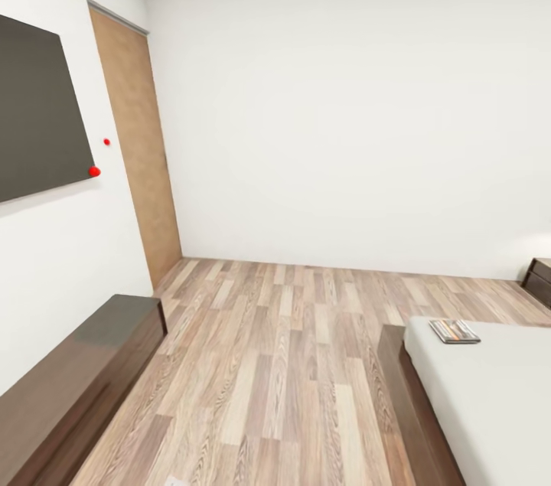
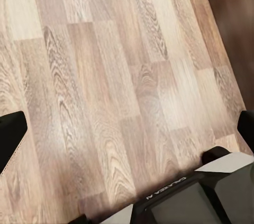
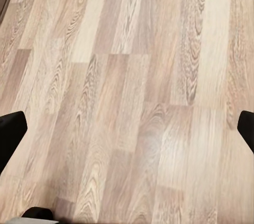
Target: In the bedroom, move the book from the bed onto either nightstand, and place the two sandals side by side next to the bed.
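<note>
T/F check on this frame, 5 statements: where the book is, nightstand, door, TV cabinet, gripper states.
1. The book lies on the bed. True.
2. The book sits on the nightstand. False: it is on the mattress, near the corner; the nightstand stands apart at the far right.
3. A brown door is in the left wall. True.
4. The long dark cabinet stands right of the bed. False: it runs along the left wall, across the floor from the bed.
5. The left gripper is shut on something. False: its fingers are spread wide over bare floor, as are the right gripper's.
</note>
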Controlling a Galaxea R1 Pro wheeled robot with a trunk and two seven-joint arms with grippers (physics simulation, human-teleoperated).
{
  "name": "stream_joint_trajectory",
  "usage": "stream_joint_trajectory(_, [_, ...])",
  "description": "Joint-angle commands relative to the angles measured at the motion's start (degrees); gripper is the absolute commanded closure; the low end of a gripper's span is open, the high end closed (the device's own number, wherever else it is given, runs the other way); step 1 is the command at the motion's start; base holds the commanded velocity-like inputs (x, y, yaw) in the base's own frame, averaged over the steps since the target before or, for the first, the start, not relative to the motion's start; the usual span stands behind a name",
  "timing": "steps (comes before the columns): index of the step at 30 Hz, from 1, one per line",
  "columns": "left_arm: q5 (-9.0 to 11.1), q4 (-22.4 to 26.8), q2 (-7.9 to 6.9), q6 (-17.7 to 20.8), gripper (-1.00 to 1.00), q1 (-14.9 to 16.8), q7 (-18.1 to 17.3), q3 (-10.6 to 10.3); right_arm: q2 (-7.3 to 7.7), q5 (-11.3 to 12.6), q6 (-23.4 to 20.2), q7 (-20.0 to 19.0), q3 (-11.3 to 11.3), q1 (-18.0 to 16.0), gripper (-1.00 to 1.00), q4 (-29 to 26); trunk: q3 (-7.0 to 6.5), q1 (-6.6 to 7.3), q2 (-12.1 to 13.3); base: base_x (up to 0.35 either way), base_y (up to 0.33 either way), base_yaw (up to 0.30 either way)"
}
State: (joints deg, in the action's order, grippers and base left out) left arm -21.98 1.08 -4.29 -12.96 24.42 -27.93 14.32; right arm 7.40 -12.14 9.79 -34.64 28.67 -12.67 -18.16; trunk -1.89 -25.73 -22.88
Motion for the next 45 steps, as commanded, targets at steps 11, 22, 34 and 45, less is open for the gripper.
stream_joint_trajectory(11, [-0.6,-0.1,-0.02,-0.2,-1.00,0.0,-0.1,0.5,-0.02,-0.6,0.3,-0.3,0.5,-0.1,-1.00,0.1,0.02,-0.05,0.0,0.312,0.000,-0.003])
stream_joint_trajectory(22, [-0.6,-0.1,0.12,-0.2,-1.00,0.0,-0.1,0.4,-0.02,-0.6,0.3,-0.3,0.5,0.0,-1.00,0.1,0.02,-0.05,0.0,0.321,0.000,0.000])
stream_joint_trajectory(34, [-0.6,-0.1,0.42,-0.2,-1.00,0.0,0.0,0.4,-0.02,-0.6,0.3,-0.2,0.4,0.0,-1.00,0.1,0.02,-0.05,0.0,0.322,0.000,0.000])
stream_joint_trajectory(45, [-0.6,-0.1,0.42,-0.2,-1.00,0.0,0.0,0.5,-0.02,-0.6,0.3,-0.2,0.4,0.0,-1.00,0.1,0.02,-0.05,0.0,0.322,0.000,0.000])
